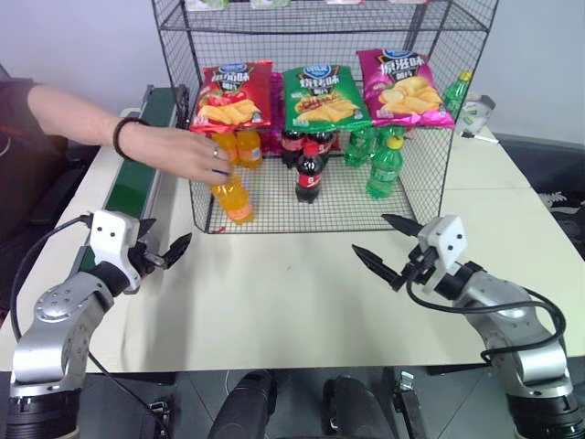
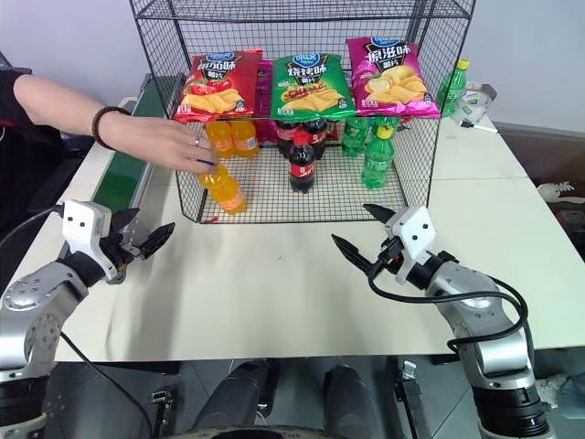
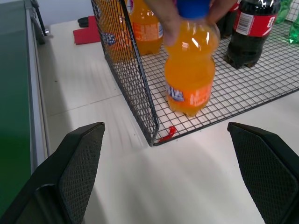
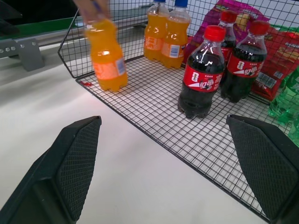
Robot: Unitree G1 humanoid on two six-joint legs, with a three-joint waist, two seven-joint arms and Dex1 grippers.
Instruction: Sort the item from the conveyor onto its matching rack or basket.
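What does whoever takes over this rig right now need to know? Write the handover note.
Left gripper: open, holding nothing, over the table near the conveyor.
Right gripper: open, holding nothing, over the table in front of the wire rack.
Orange soda bottle: a person's hand grips it by the cap at the front left corner of the rack's bottom tier.
More orange sodas, cola bottles and green soda bottles already stand on that tier, under the chip bags.
Done: nothing by the robot that can be seen.
Left: wait until the hand leaves, then check the conveyor for an item to sort.
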